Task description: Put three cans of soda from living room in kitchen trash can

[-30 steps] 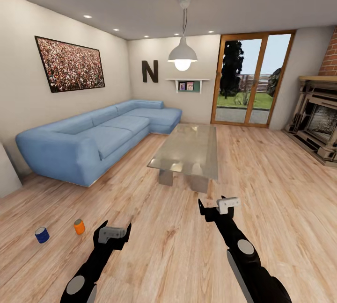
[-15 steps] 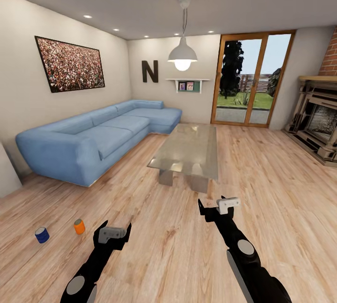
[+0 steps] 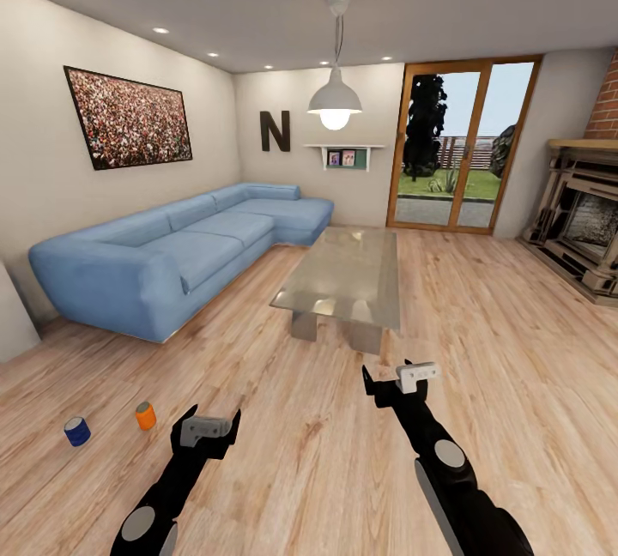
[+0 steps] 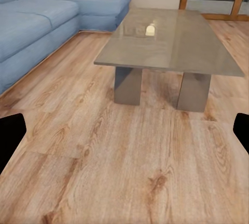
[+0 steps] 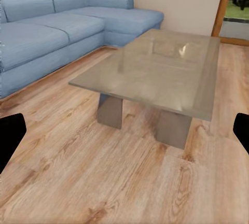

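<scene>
Both arms reach forward low over the wood floor [image 3: 326,453]. Left gripper [image 3: 209,429] empty, fingers spread wide; its fingertips [image 4: 11,138] sit at opposite edges of the left wrist view with bare floor between. Right gripper [image 3: 395,380] likewise wide apart and empty, fingertips [image 5: 10,136] at the edges of the right wrist view.

On the floor to the left of the left gripper: orange can [image 3: 146,415] upright, near it, and blue can [image 3: 77,431] further left, the two apart from each other. Third can not seen.

Ahead, mid-room, glass coffee table [image 3: 348,273] on two grey block legs. Left of it the blue L-shaped sofa [image 3: 163,251] runs along the wall into the corner. Brick fireplace [image 3: 584,221] on the right side.

Far wall: black letter N [image 3: 275,130], small shelf [image 3: 343,153], glass patio door [image 3: 459,144] with wood frame, garden outside. Crowd photo [image 3: 129,117] on the left wall. Lit pendant lamp [image 3: 335,97] hangs over the table.
</scene>
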Motion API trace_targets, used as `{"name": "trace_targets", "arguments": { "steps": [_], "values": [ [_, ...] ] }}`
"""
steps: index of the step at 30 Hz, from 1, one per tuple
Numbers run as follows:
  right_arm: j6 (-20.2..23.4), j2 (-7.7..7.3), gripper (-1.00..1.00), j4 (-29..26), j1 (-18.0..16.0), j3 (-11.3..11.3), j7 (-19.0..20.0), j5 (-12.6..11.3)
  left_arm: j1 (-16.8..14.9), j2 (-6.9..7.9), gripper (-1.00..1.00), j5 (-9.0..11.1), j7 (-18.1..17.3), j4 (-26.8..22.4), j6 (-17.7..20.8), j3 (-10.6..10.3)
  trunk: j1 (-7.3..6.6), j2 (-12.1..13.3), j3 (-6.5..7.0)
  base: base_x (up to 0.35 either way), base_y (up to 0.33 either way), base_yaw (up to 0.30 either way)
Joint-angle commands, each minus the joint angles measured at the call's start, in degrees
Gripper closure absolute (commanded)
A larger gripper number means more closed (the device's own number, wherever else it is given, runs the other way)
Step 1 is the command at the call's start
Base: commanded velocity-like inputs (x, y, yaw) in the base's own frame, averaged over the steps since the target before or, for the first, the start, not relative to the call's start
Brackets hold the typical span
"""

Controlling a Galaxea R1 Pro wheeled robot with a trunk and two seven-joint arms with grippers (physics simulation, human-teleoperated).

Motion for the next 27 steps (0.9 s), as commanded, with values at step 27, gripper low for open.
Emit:
{"name": "trace_targets", "arguments": {
  "steps": [27],
  "values": [
    [0.13, -0.44, -1.0, 1.32, -0.07, 0.82, 0.0, -0.27, 0.0, 0.11, -1.0, -0.48, 0.0, 0.05, -0.08, 0.38, 0.0, 0.0, -1.71, 0.0, 0.0, 0.0]
  ]
}}
